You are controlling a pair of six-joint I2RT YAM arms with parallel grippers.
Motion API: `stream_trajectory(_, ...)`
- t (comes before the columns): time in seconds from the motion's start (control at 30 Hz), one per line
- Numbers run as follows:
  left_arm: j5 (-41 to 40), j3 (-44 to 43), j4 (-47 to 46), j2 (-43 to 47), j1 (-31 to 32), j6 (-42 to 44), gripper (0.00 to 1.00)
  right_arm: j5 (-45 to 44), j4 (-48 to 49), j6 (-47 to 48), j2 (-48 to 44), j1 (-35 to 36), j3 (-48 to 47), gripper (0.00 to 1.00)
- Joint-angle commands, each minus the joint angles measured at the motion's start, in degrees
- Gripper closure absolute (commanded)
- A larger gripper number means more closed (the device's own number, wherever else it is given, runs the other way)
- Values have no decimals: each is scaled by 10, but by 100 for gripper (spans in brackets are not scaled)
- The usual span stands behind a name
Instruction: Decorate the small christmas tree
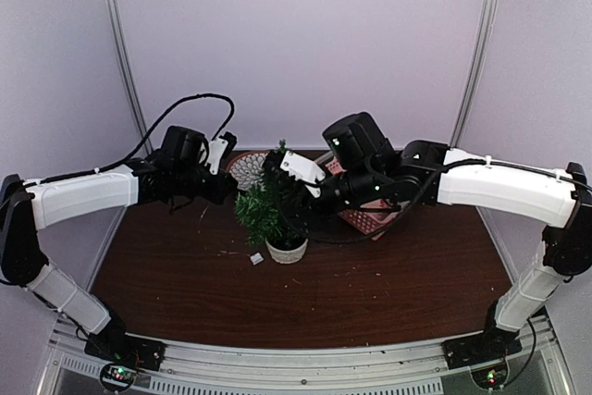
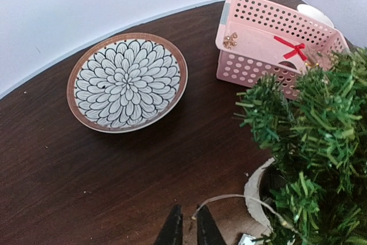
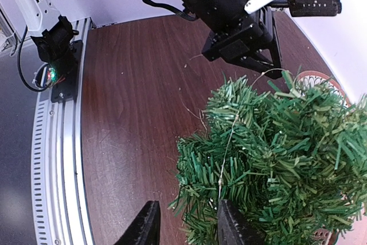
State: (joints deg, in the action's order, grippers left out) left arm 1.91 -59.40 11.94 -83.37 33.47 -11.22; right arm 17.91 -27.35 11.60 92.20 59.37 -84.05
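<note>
the tree (image 1: 268, 201) stands in its pot (image 1: 287, 250) at mid-table, a little left of centre, with the plate (image 2: 127, 82) just beyond it on the left and the basket (image 2: 258, 67) beyond it on the right.

the left gripper (image 2: 188, 210) hangs left of the tree, its fingers nearly together, and a thin wire (image 3: 229, 142) runs out from between them, so they look pinched on it. the wire crosses over the branches toward the right gripper (image 3: 189, 205), whose fingers are apart at the tree's near-right side, with the wire ending close to one of them.

the tree looks light and top-heavy. the needles are soft and springy and will give under a push, so a tug on the wire could tip the pot. better to lay things onto the branch tips than to press in; if it needs steadying, take the pot rim, not the foliage.

count: one tree, one pot, one plate, one basket, one wire. the basket holds one red bow (image 2: 292, 49) and one small gold cluster (image 2: 230, 40). one small white box (image 1: 256, 258) lies by the pot.
</note>
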Motion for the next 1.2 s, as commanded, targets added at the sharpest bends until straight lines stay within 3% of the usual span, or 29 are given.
stream_trajectory(0.0, 23, -36, -47, -21, -8, 7, 92, -10, 4, -5, 6, -1, -37, 62)
stream_trajectory(0.2, 50, -46, -58, -19, -8, 11, 100, -16, 13, -6, 14, -1, -50, 63)
stream_trajectory(0.6, 35, -37, -39, -61, -9, 6, 96, -81, -19, -10, 74, 6, -105, 76)
stream_trajectory(0.73, 35, -28, -43, -57, -9, 4, 89, -111, -23, -8, 82, 9, -104, 76)
stream_trajectory(1.17, 49, 64, -57, 33, -38, -24, 48, -124, -33, -18, 95, 10, -101, 75)
